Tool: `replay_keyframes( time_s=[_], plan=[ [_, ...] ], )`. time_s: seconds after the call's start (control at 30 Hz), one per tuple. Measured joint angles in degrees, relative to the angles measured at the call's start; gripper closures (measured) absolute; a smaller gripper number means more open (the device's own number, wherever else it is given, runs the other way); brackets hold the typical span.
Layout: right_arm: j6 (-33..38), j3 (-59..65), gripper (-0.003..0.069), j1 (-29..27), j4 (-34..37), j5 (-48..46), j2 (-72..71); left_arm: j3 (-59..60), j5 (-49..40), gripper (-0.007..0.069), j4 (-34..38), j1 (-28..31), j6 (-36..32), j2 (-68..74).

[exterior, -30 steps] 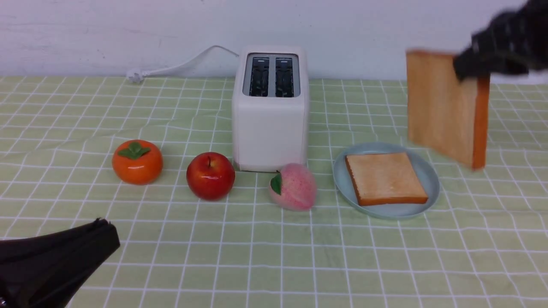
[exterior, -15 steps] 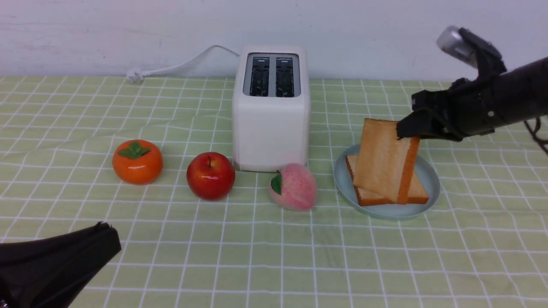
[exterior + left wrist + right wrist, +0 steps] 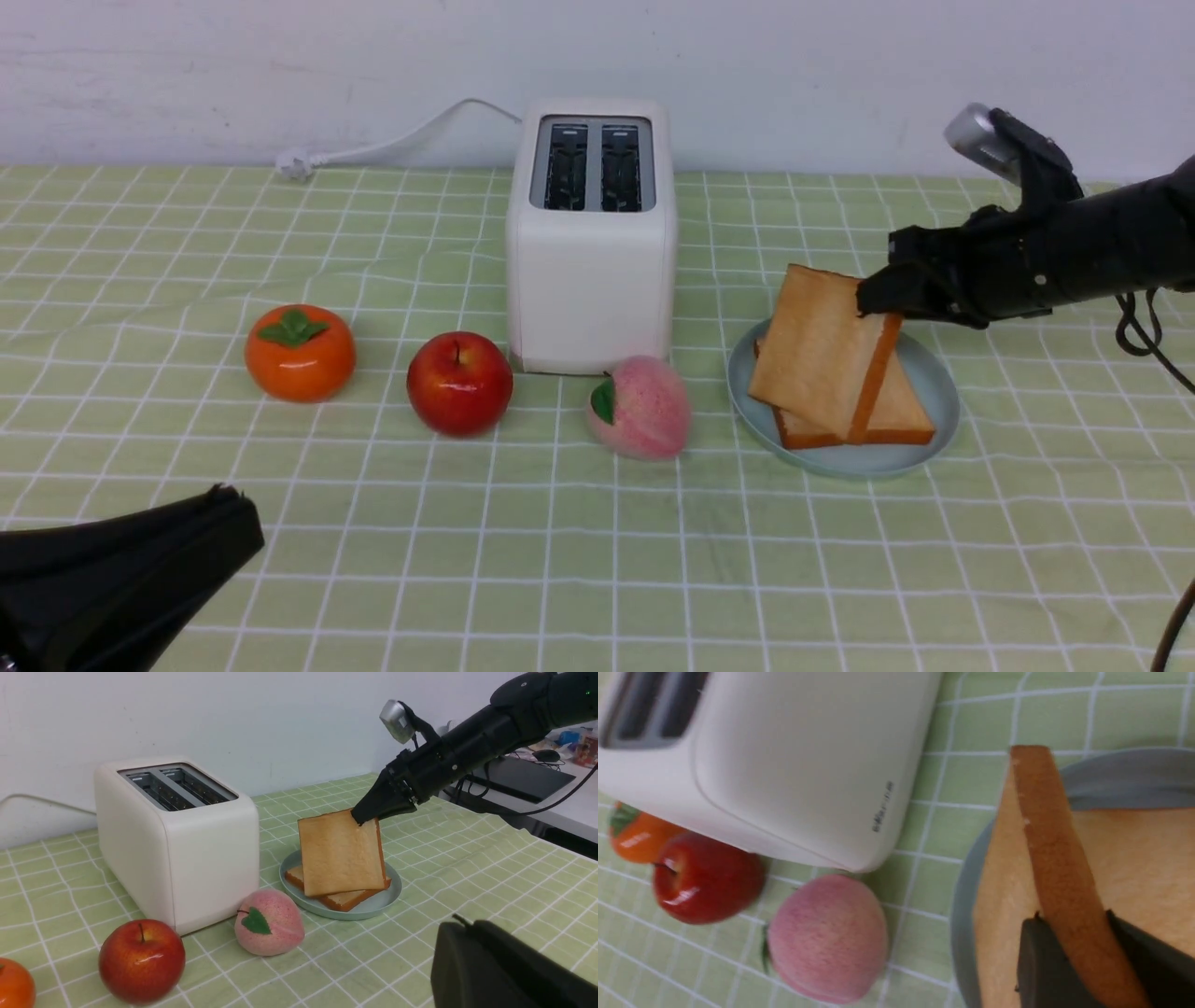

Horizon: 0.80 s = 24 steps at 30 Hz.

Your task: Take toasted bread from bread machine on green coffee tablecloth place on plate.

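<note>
One slice of toasted bread (image 3: 901, 415) lies flat on the pale blue-green plate (image 3: 936, 373), right of the white bread machine (image 3: 590, 271), whose two slots are empty. A second slice (image 3: 817, 359) leans tilted on the first, its lower edge resting on it. My right gripper (image 3: 873, 301) is opening at this slice's raised top corner; in the right wrist view its orange-brown crust (image 3: 1045, 835) runs between both fingers. My left gripper (image 3: 224, 495) hovers shut and empty over the green coffee tablecloth (image 3: 597, 560) at the near left.
An orange persimmon (image 3: 299, 353), a red apple (image 3: 458, 383) and a pink peach (image 3: 640, 407) stand in a row in front of the toaster; the peach is close to the plate's left rim. The toaster's white cord (image 3: 392, 145) trails to the back left.
My right arm swung the slice in from high at the right and down onto the plate. It now leans lower on the flat slice. The left arm stayed still.
</note>
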State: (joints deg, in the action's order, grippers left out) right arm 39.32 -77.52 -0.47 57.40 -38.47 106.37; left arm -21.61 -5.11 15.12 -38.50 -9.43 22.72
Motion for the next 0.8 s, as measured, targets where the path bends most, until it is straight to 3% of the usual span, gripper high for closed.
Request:
replay_keyframes(
  time_s=[0.03, 0.07, 0.2, 0.27, 0.4, 0.63, 0.8],
  plan=[
    [-0.74, -0.02, 0.0377, 0.00, -2.19, 0.05, 0.00, 0.00, 0.00, 0.0629, 0.00, 0.00, 0.00, 0.00],
    [-0.95, -0.02, 0.0367, 0.00, -2.48, 0.05, 0.00, 0.00, 0.00, 0.0629, 0.00, 0.00, 0.00, 0.00],
    [-3.34, -0.02, 0.0192, -0.05, -9.74, -0.14, -0.98, 0.00, -0.69, 0.0627, 0.00, 0.00, 0.00, 0.00],
    [-5.34, -0.02, 0.0149, -0.34, -13.80, -0.31, -2.79, 0.00, -2.18, 0.0627, 0.00, 0.00, 0.00, 0.00],
    [-9.28, -0.02, 0.0144, -1.52, -19.63, -1.74, -7.53, 0.00, -3.60, 0.0625, 0.00, 0.00, 0.00, 0.00],
    [-15.66, 0.06, 0.0301, -2.43, -28.29, -11.79, -22.90, 0.00, -12.26, 0.0624, 0.00, 0.00, 0.00, 0.00],
    [-18.22, 5.35, 0.0515, -2.43, -30.87, -20.77, -39.55, 0.00, -22.12, 0.0622, -0.05, 0.00, 0.18, 0.00]
  ],
)
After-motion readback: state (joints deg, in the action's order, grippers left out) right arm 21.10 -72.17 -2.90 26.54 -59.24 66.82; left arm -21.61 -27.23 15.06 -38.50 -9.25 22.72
